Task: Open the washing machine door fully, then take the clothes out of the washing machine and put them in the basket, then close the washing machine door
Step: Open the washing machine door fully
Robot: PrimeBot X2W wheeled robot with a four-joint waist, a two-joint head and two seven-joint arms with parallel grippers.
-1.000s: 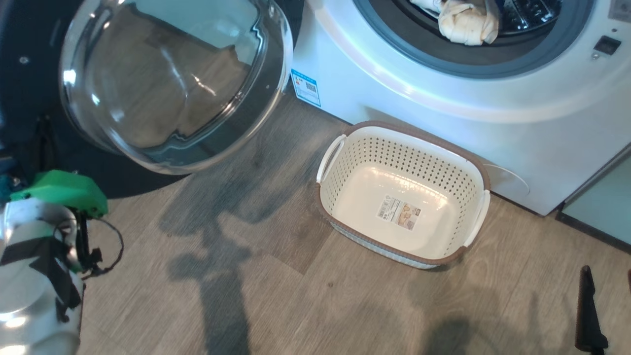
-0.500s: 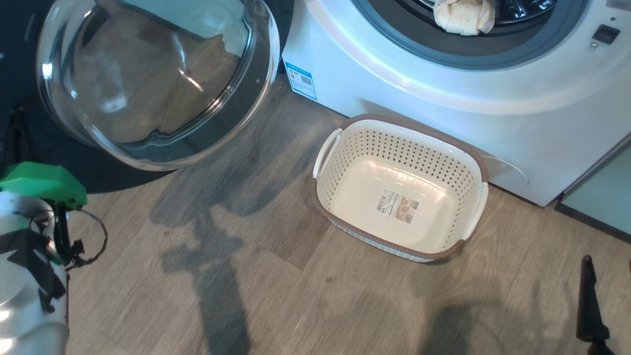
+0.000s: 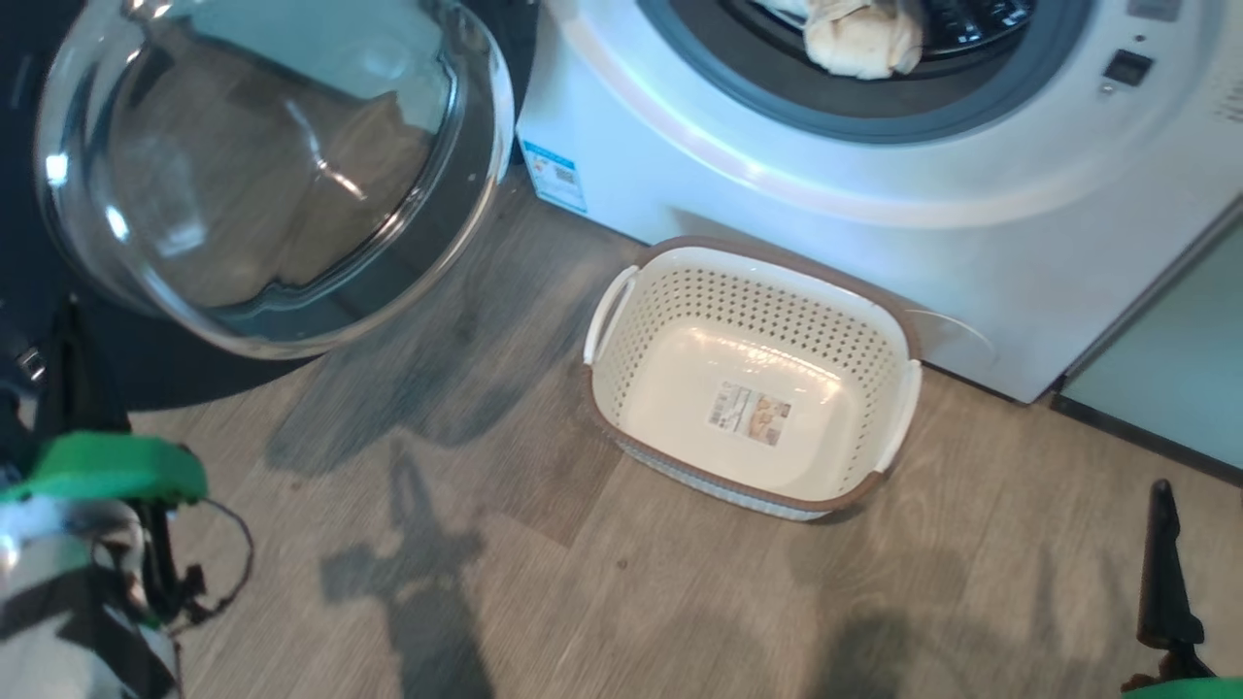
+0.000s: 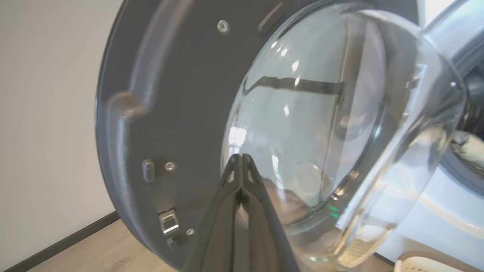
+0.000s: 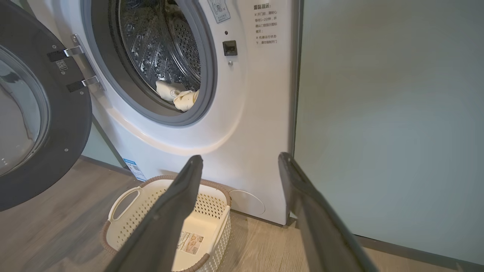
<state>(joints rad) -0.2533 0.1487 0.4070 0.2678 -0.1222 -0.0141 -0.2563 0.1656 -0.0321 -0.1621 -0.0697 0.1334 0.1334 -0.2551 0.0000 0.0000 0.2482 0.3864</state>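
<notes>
Pointing at door (image 4: pixel 170 113), closed left tool (image 4: pixel 241 158), basket (image 5: pixel 210 206) beyond right tool (image 5: pixel 240 156)

A floor (image 3: pixel 583 582) of grey-brown wood-grain planks is seen, crossed by dark shadows (image 3: pixel 427 573). The basket (image 3: pixel 748 301) is set directly on it, just in front of the washing machine (image 3: pixel 777 228), which is stood on the same floor beside a pale green cabinet panel (image 3: pixel 1165 359).
</notes>
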